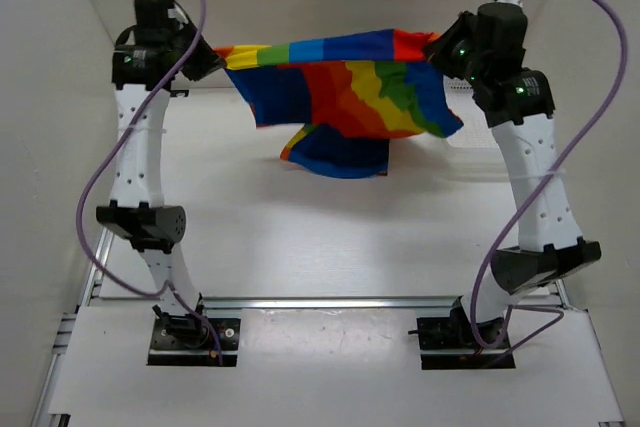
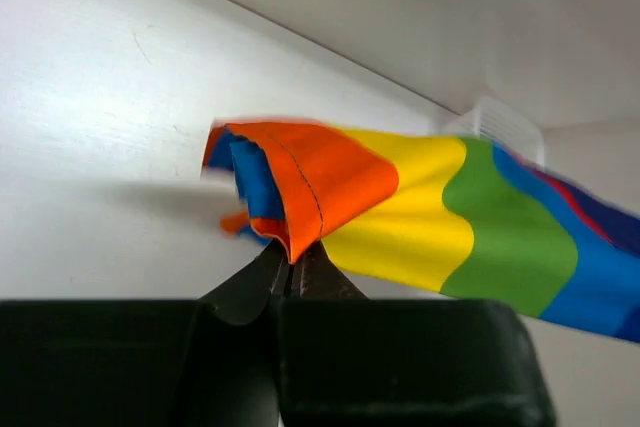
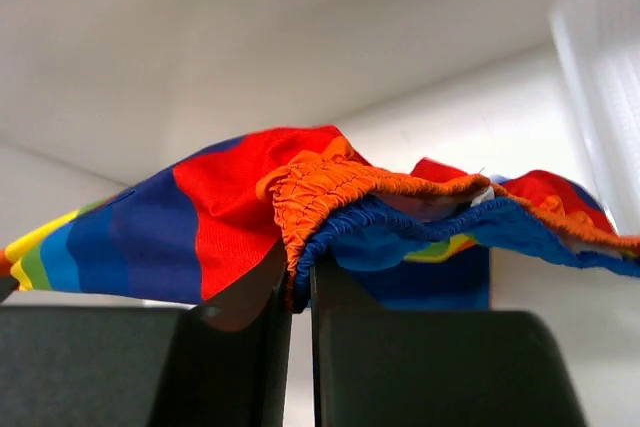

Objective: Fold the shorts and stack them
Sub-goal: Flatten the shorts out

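Up at 12 o'clock above the table (image 1: 330, 247), the shorts (image 1: 345, 87) hang stretched between my 2 grippers, clear of the surface, with their lower part sagging toward 6 o'clock. My left gripper (image 1: 213, 59), at 10 o'clock in the overhead view, is pinched together on an orange stitched edge, and the wrist view shows the cloth squeezed between its fingers. My right gripper (image 1: 440, 50), at 2 o'clock, is clamped on the gathered orange waistband. I judge this to be the spreading step: the garment is lifted and pulled wide, and no fold is made yet. Next I need to lower both ends evenly toward the middle of the table, with enough tension that the cloth lands flat, and away from the white basket (image 2: 505, 125) near 2 o'clock. Only then can I let go and take fresh grips for the fold
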Robot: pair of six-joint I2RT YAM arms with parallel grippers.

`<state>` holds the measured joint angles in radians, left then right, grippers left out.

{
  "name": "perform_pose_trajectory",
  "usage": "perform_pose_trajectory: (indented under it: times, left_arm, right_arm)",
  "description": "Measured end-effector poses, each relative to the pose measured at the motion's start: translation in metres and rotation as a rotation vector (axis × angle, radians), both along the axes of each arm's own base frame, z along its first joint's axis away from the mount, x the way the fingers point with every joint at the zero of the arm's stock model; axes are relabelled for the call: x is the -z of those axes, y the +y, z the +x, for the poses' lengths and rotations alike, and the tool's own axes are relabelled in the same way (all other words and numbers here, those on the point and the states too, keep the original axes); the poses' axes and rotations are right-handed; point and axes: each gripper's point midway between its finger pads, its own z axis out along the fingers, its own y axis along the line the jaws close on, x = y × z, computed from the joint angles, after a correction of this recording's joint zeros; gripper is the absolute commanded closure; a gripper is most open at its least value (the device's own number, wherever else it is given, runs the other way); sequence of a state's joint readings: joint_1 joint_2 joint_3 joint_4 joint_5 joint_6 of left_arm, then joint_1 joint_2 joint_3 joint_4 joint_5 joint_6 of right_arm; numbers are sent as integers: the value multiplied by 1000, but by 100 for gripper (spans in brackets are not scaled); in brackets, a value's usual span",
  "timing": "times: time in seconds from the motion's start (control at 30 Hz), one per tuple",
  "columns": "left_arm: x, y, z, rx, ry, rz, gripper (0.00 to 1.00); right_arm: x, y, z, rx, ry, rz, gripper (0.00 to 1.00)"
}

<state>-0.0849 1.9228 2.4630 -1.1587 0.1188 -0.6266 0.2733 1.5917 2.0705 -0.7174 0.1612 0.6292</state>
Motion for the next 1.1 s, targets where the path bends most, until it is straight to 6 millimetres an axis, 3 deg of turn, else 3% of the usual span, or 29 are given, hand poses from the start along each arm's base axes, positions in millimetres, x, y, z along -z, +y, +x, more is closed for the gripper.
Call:
perform_pose_trajectory:
  times: [0.07, 0.13, 0.23, 0.3, 0.37, 0.4, 0.43, 0.47, 0.53, 0.6, 0.63, 0.67, 0.7, 0.77, 0.83, 0.87, 0.93, 0.97, 1.0, 1.1]
  left_arm:
    - [-34, 6, -20, 5, -84, -25, 90]
    - [-45, 6, -49, 18, -110, -39, 90]
    - [-28, 4, -95, 43, -76, -47, 90]
    - [8, 2, -121, 56, -7, -42, 90]
    - [60, -3, -145, 64, 95, -41, 90]
    - [95, -5, -160, 68, 179, -38, 78]
    - [131, -6, -176, 69, 268, -33, 43]
    - [162, -6, -191, 69, 344, -24, 27]
    - [223, -1, -227, 51, 516, -11, 7]
    - [259, 3, -256, 32, 648, -4, 7]
    - [267, 5, -264, 25, 682, -2, 7]
    - [269, 5, -267, 22, 696, -1, 9]
    - [268, 6, -266, 19, 685, 0, 22]
    - [264, 7, -262, 6, 652, 2, 37]
    - [262, 10, -259, -5, 638, 16, 49]
    - [264, 11, -259, -12, 640, 22, 49]
    - [269, 13, -258, -22, 661, 34, 38]
    - [273, 14, -257, -29, 680, 38, 25]
    - [278, 15, -256, -37, 700, 44, 23]
    - [298, 15, -249, -62, 766, 49, 18]
  right_arm:
    - [-30, 3, -10, -45, -87, -2, 100]
    - [-38, 3, -24, -74, -127, -13, 100]
    - [-4, -3, -58, -104, -90, -39, 100]
    - [43, -7, -86, -122, -9, -52, 100]
    - [100, -11, -114, -133, 83, -61, 92]
    - [127, -13, -127, -137, 139, -64, 80]
    - [157, -14, -141, -142, 196, -63, 47]
    - [188, -16, -155, -140, 262, -60, 38]
    - [245, -26, -187, -120, 414, -73, 28]
    - [281, -37, -214, -79, 543, -82, 25]
    - [291, -41, -224, -60, 584, -86, 25]
    - [294, -45, -230, -36, 614, -82, 36]
    - [295, -47, -233, -23, 621, -78, 42]
    - [294, -48, -236, 5, 632, -57, 65]
    - [296, -46, -239, 20, 655, -25, 74]
    - [299, -44, -240, 24, 669, -5, 75]
    - [311, -38, -244, 21, 701, 34, 70]
    - [321, -36, -250, 18, 734, 56, 62]
    - [331, -33, -255, 17, 760, 77, 49]
    - [360, -27, -275, 9, 838, 132, 29]
